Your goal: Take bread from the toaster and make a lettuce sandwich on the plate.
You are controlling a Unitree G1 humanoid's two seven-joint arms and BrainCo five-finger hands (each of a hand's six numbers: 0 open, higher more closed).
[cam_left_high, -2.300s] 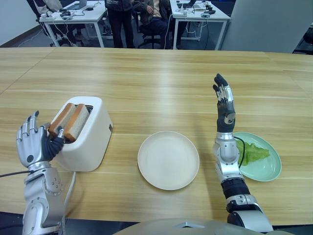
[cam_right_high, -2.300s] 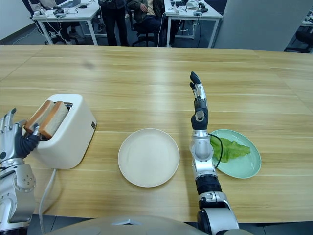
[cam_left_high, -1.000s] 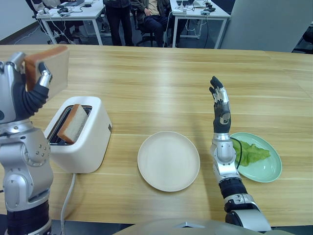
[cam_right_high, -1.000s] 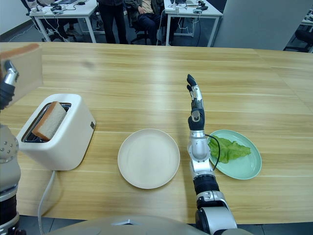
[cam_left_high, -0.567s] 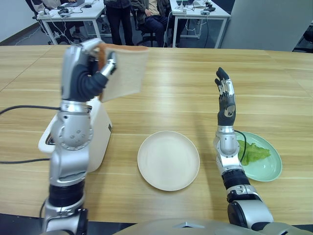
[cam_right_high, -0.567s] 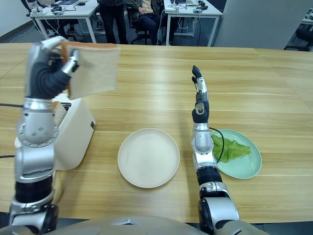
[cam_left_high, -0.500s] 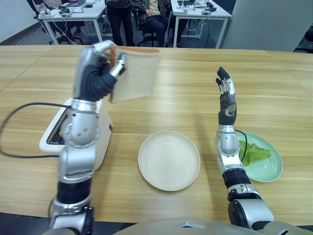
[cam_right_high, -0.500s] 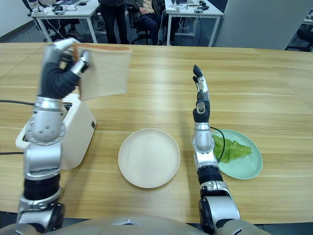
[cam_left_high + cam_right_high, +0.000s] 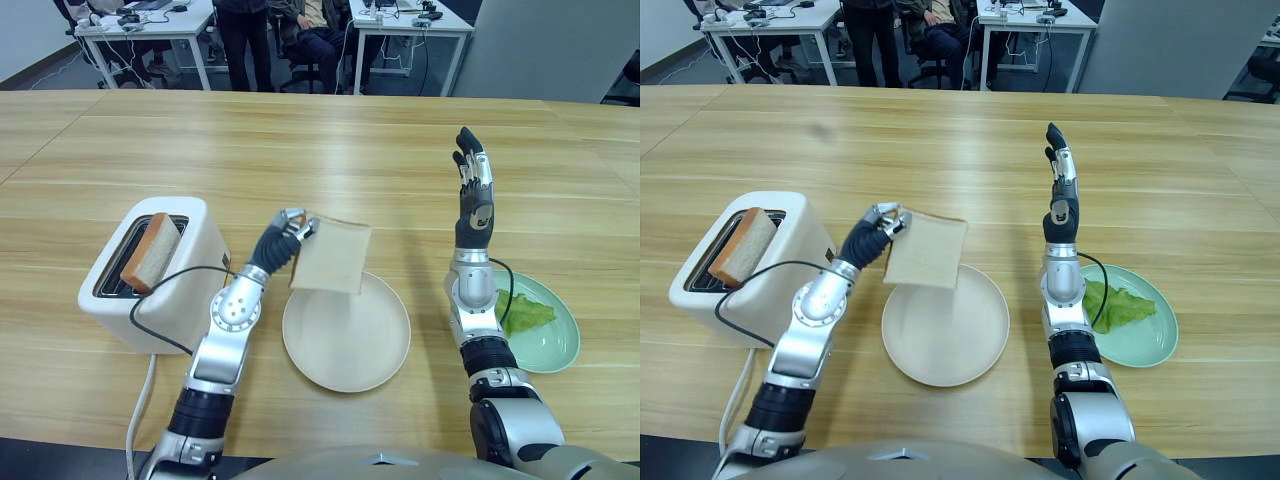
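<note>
Standing on the wooden table (image 9: 330, 150), the toaster (image 9: 200, 225) has one slice (image 9: 147, 253) in its slot. The white plate (image 9: 370, 355) sits near it. The left hand (image 9: 283, 236) grips the bread (image 9: 333, 257) by its edge, tilted, just over the plate's rim. This looks like the step of putting down the first slice. Next it should lower the bread flat and let go. The right hand (image 9: 472, 190) is raised with straight fingers, holding nothing, near the lettuce (image 9: 522, 312).
</note>
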